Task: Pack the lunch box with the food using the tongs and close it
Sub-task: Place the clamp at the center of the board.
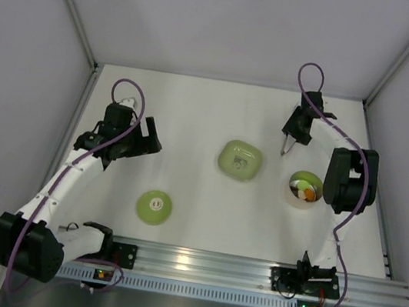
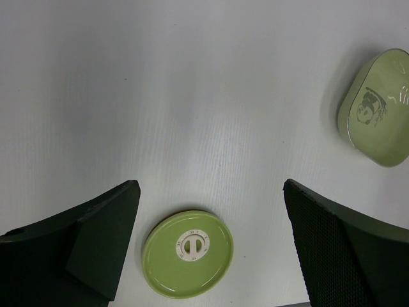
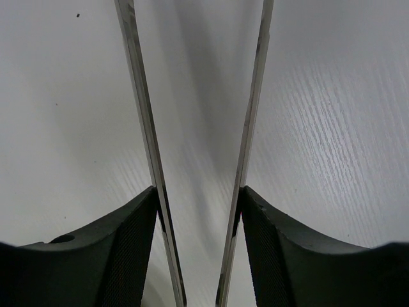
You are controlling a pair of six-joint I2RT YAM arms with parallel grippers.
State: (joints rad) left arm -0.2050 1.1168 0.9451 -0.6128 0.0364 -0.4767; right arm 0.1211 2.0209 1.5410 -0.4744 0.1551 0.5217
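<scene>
This looks like a robotics lab test cell. A white table [image 1: 219, 109] is closed in by plain pale walls [image 1: 18, 54] on three sides. A left arm [image 1: 68, 176] and a right arm [image 1: 350, 180] are bolted to an aluminium rail [image 1: 210, 263] at the near edge, with purple cables [image 1: 312, 65] looping over them.

Light-green rounded-square dish [image 1: 239, 160], glossy, one dark cartoon figure printed on its upper face, lying near the middle of the white tabletop [image 1: 196, 105], well apart from every edge; silver slotted rail [image 1: 203, 262] along the near edge.
</scene>
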